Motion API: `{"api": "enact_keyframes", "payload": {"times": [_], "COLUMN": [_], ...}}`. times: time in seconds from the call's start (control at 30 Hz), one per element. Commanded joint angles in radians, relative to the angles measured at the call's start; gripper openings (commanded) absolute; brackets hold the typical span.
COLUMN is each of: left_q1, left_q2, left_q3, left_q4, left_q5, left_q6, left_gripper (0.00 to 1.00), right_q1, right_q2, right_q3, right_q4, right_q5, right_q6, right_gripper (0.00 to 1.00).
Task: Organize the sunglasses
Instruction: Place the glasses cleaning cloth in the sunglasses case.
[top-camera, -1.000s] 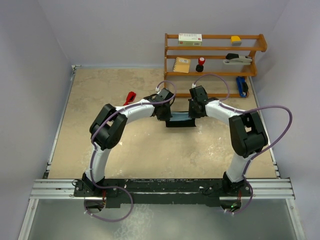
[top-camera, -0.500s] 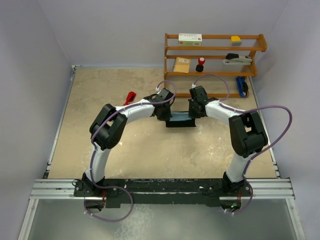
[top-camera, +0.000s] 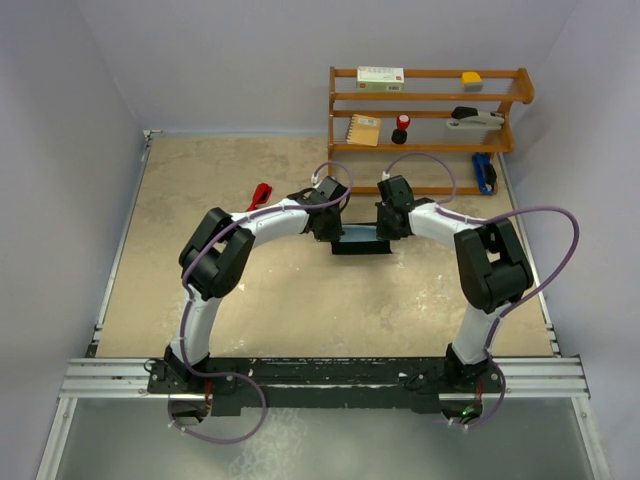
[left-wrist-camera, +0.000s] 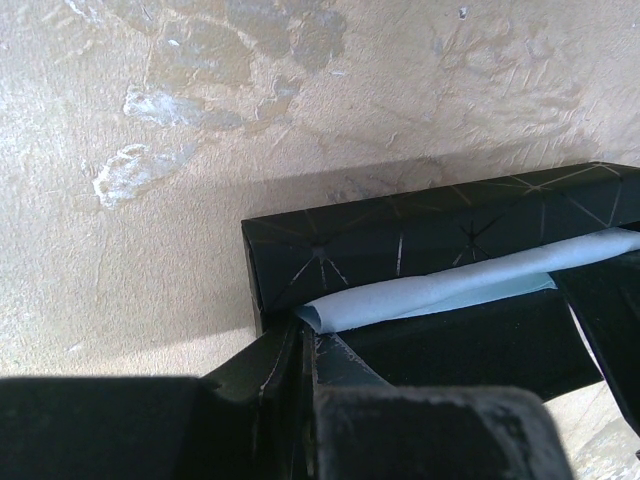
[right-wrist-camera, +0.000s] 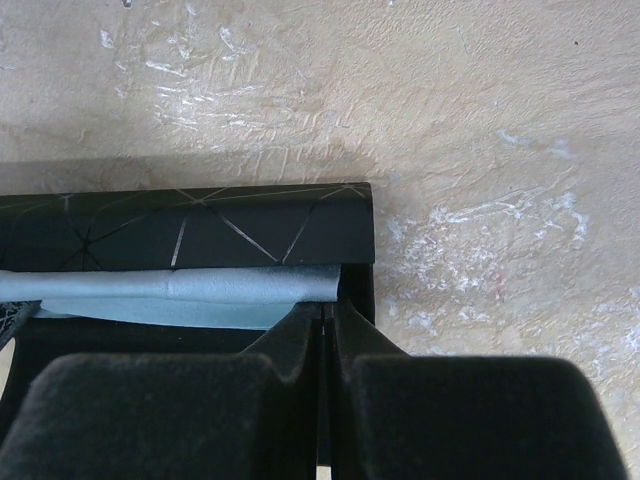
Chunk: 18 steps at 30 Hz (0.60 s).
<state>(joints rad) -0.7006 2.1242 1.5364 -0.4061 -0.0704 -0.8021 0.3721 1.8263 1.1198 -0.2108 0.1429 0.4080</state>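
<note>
Tan tabletop (top-camera: 200, 290), purple walls, items as I see them. Sunglasses (top-camera: 261, 193): red, lying on the table well left of centre, partly hidden beneath the left arm. Left gripper (left-wrist-camera: 306, 352): fingers clenched together at the left end of the black case (left-wrist-camera: 400, 240). Light blue cloth (left-wrist-camera: 450, 290): rolled inside that case. Right gripper (right-wrist-camera: 325, 325): fingers clenched at the case's right end; I cannot tell whether either pinches its edge. Wooden shelf (top-camera: 430, 98): far right.

One pair of red sunglasses (top-camera: 261, 193) toward the table's (top-camera: 200, 300) far left corner, one black case (top-camera: 360, 246), one light blue cloth (left-wrist-camera: 440, 288) inside it, one wooden rack (top-camera: 430, 99) at the far right corner, perhaps six small items (top-camera: 380, 78) on it, two robot arms, left arm (top-camera: 215, 262), right arm (top-camera: 490, 265)
</note>
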Motion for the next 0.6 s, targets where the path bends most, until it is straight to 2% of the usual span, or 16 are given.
{"api": "enact_keyframes", "payload": {"times": [0.0, 0.57], "left_q1": [0.002, 0.0], "left_q2": [0.016, 0.006], "left_q3": [-0.018, 0.001], "left_q4": [-0.004, 0.005], "left_q5": [0.002, 0.044], "left_q6": [-0.015, -0.012], "left_gripper": [0.0, 0.0], "right_q1": [0.002, 0.007], "right_q2": [0.021, 0.028], "right_q3": [0.016, 0.047], "right_q4": [0.008, -0.005], "right_q5": [0.022, 0.003], "right_q6": [-0.024, -0.027], "right_gripper": [0.0, 0.0]}}
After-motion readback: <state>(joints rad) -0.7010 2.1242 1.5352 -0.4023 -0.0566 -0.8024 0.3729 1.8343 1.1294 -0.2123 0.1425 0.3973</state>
